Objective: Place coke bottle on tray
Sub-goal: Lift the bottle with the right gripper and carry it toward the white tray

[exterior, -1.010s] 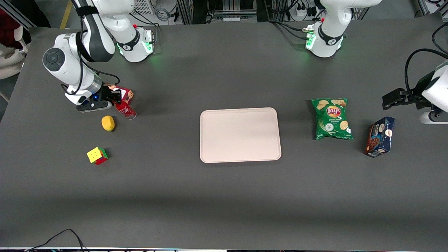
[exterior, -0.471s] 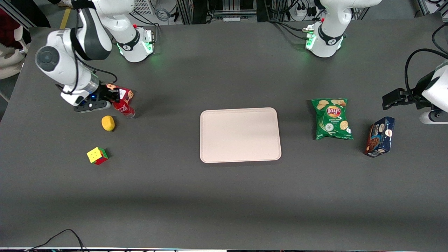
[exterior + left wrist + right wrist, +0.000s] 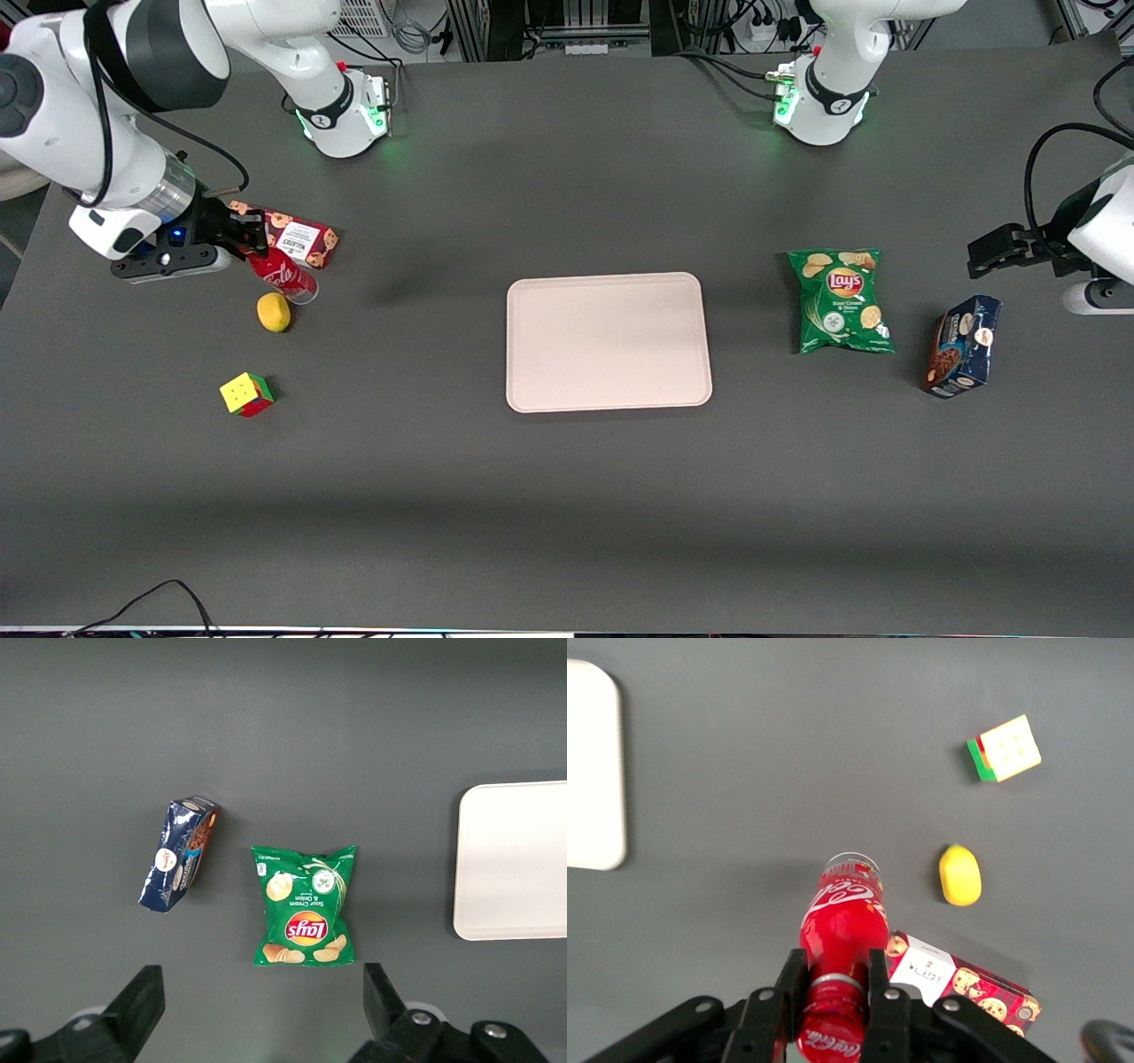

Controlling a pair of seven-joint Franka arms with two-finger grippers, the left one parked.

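1. At the working arm's end of the counter, the gripper (image 3: 246, 241) has its two fingers clamped on the neck of the coke bottle (image 3: 282, 275), which hangs tilted with its clear base apparently clear of the surface.
2. Close by lie a red cookie box (image 3: 297, 237) just beside the bottle, a lemon (image 3: 274, 312) slightly nearer the front edge, and a puzzle cube (image 3: 246, 394) nearer the front edge again.
3. At the counter's middle, the tray (image 3: 608, 341) sits bare, well apart from the bottle.
4. Toward the parked arm's end rest a green chip bag (image 3: 840, 301) and a dark blue snack box (image 3: 962, 346).
5. The lift appears to be the step in hand, with carrying and placing not yet done.
6. The next move calls for a sideways carry along the counter to above the tray, passing over open counter, then a lowering and release.
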